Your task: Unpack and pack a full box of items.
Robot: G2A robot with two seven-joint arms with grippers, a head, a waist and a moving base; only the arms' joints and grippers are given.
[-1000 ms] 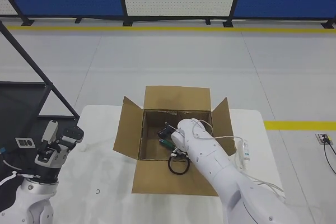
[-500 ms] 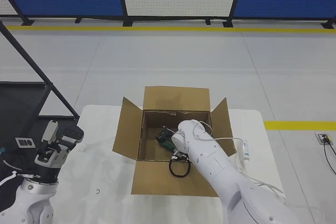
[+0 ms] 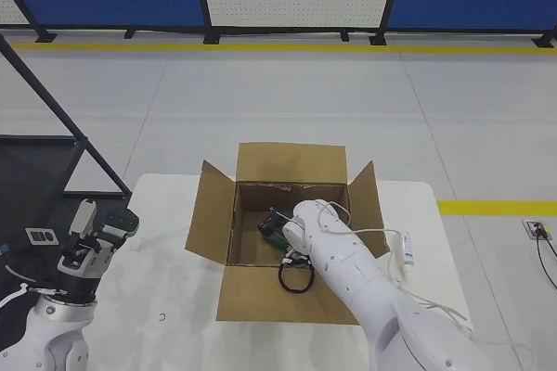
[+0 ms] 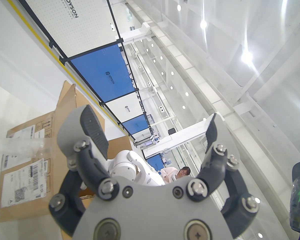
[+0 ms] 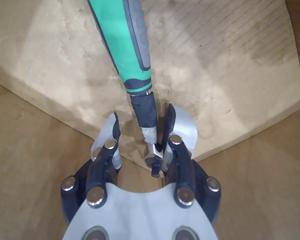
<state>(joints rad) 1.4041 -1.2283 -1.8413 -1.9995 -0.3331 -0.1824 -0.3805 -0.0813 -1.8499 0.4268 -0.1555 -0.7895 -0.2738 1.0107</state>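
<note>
An open cardboard box [image 3: 292,162] stands mid-table with its flaps spread. Inside lies a green-handled tool [image 3: 273,225]; a black cable loop [image 3: 295,276] hangs at my right wrist. My right arm reaches down into the box. In the right wrist view the right gripper [image 5: 142,117] is open and straddles the black neck of the green-handled tool [image 5: 120,26]. One finger [image 5: 170,122] is close against the neck; the other stands a little apart. My left gripper [image 3: 100,232] is held up at the table's left side, open and empty [image 4: 151,123], with the box [image 4: 27,166] to its right.
The white table [image 3: 167,278] has bare room left of the box, with a small ring [image 3: 161,317] lying on it. A white cable with a small module [image 3: 406,250] hangs beside the right arm. A black frame [image 3: 46,102] stands off the table's left.
The right arm has shifted slightly leftward inside the box, and the box and tool have nudged a little with it. The left arm has not moved.
</note>
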